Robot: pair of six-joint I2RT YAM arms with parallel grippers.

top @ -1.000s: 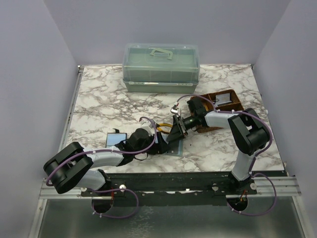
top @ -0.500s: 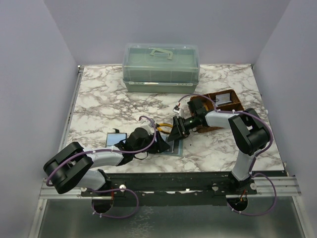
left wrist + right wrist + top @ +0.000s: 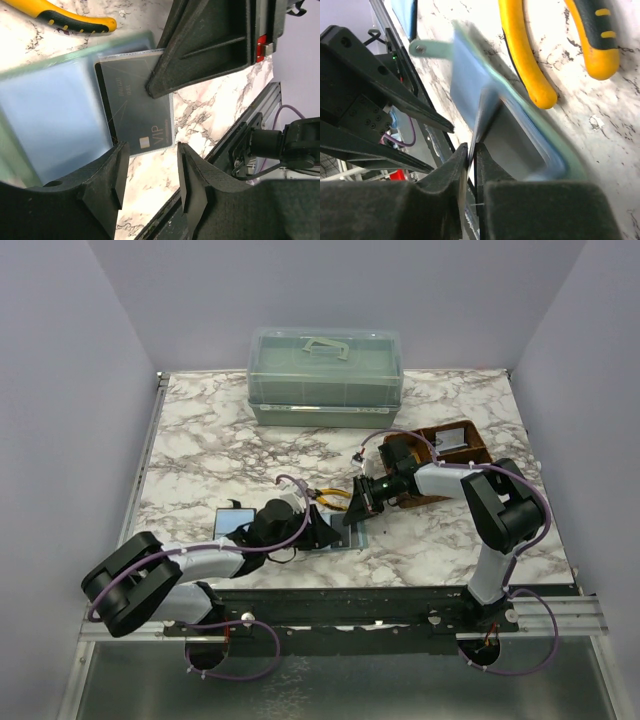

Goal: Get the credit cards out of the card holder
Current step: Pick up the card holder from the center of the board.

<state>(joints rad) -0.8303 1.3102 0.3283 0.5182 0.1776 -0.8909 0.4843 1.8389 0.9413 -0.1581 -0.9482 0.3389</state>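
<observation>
Near the tabletop's near edge, your right gripper pinches the card. Draw it straight out, pinning the holder with the left gripper, jaws parted.

White-shelled, black-jointed arms, purple cables, black angular left hand and right hand.

Card holder blurred, cut off at 9 o'clock; pliers cropped at 12 o'clock; credit card edge-on, smeared.

Right pincer — at card holder
</observation>
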